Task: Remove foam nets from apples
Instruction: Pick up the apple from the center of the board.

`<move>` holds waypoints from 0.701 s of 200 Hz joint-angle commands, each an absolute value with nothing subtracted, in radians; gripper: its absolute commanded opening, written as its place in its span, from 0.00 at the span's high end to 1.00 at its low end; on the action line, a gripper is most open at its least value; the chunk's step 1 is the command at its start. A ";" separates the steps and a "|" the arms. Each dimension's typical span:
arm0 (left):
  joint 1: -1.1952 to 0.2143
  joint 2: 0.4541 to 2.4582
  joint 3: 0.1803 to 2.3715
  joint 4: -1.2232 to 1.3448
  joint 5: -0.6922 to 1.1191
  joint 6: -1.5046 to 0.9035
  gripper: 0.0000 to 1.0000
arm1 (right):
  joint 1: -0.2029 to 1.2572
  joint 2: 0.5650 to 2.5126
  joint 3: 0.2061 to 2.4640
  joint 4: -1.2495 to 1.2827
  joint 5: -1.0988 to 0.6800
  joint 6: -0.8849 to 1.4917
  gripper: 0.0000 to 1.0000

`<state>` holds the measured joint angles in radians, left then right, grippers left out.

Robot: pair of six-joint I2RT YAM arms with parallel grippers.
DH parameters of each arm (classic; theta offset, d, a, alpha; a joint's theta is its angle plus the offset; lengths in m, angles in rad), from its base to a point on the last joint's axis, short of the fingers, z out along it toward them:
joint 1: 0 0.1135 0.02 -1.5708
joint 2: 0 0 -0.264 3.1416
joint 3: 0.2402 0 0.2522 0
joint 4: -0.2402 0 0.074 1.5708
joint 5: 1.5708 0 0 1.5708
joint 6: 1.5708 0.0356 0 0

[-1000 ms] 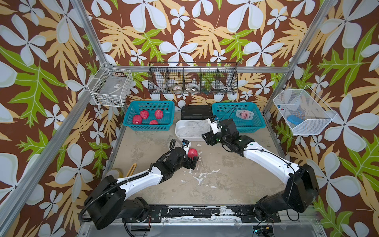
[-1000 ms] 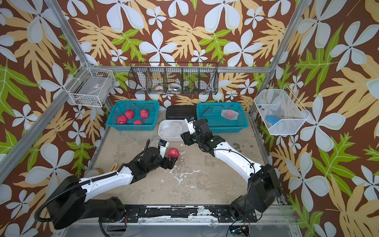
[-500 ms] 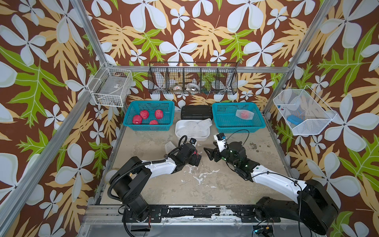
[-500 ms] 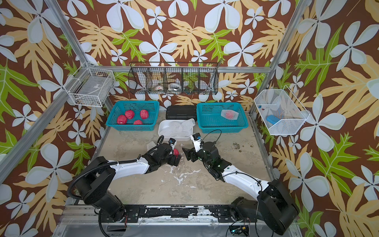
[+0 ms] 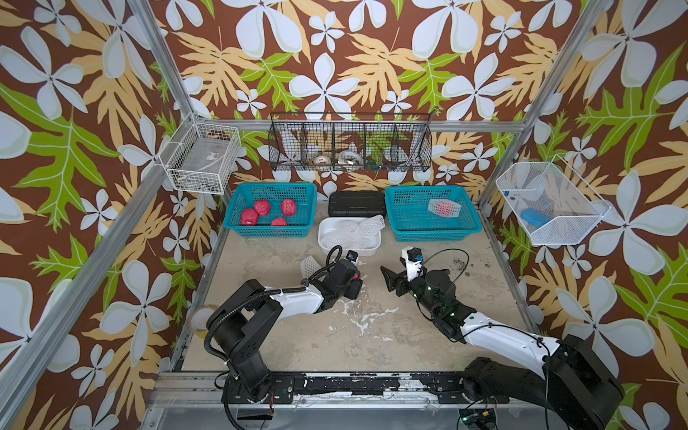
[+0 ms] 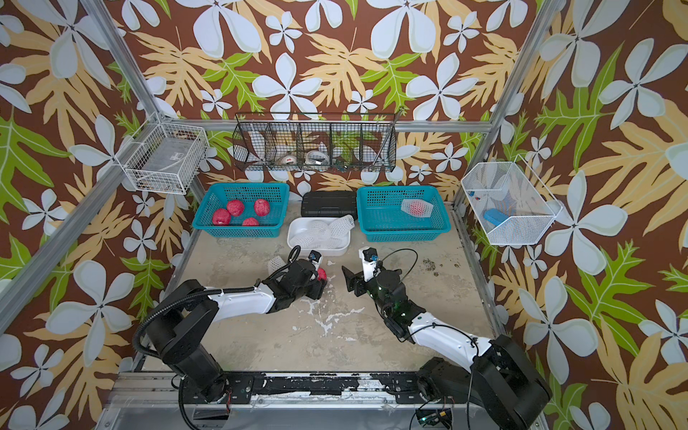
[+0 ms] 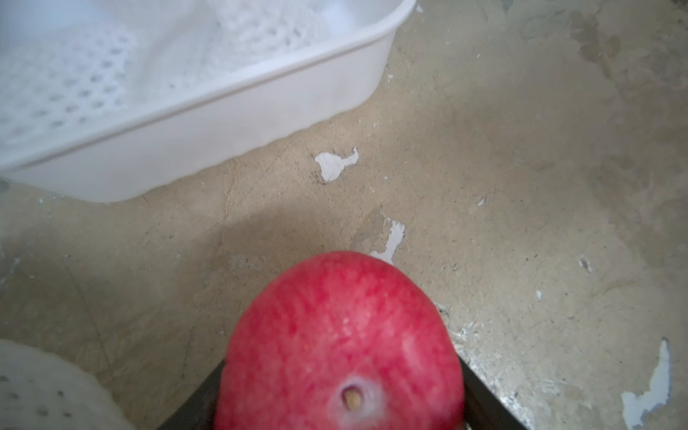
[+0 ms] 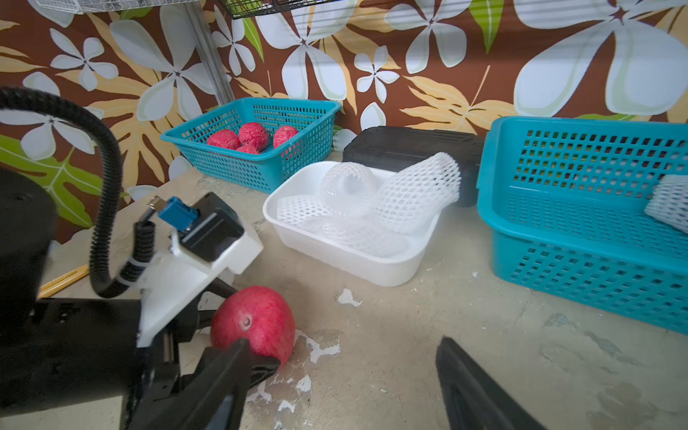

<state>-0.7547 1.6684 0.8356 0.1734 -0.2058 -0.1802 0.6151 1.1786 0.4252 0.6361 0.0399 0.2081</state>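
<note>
1. L gripper (image 8: 247, 329): I see it clamped on a bare apple (image 7: 338, 342), one black finger on each flank, dimple end facing the wrist cam. The apple is low over the table (image 5: 372, 346), near the tray's front wall.
2. R gripper (image 8: 353, 379): jaws spread wide, nothing between them. It points at the held apple from the R side, w/o touching it.
3. Bare apples (image 5: 262, 212): four, in the L basket (image 5: 268, 231) at the back.
4. Netted apple (image 5: 443, 207): one, in the R basket (image 5: 432, 234), lying apart from the walls.
5. Nets (image 5: 353, 231): empty, piled in the white tray (image 5: 366, 250) btwn the baskets. One leans over the far rim. I can't tell the exact count.
6. Loose net (image 5: 308, 263): on the table behind the L wrist, partly hidden by the arm.
</note>
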 commanded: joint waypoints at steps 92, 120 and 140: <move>-0.363 1.425 1.023 0.153 -0.291 -0.032 0.32 | 0.616 1.142 0.337 0.785 0.133 0.263 0.21; -0.159 1.579 1.120 0.219 -0.290 0.006 0.33 | 0.617 1.154 0.339 0.787 0.123 0.269 0.21; -0.075 1.706 1.238 0.219 -0.242 0.034 0.33 | 0.616 1.152 0.341 0.782 0.118 0.267 0.21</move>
<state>-0.1497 1.6051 1.1439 0.1772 -0.2806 -0.0200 0.6151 1.1515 0.3344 0.7490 0.1291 0.2581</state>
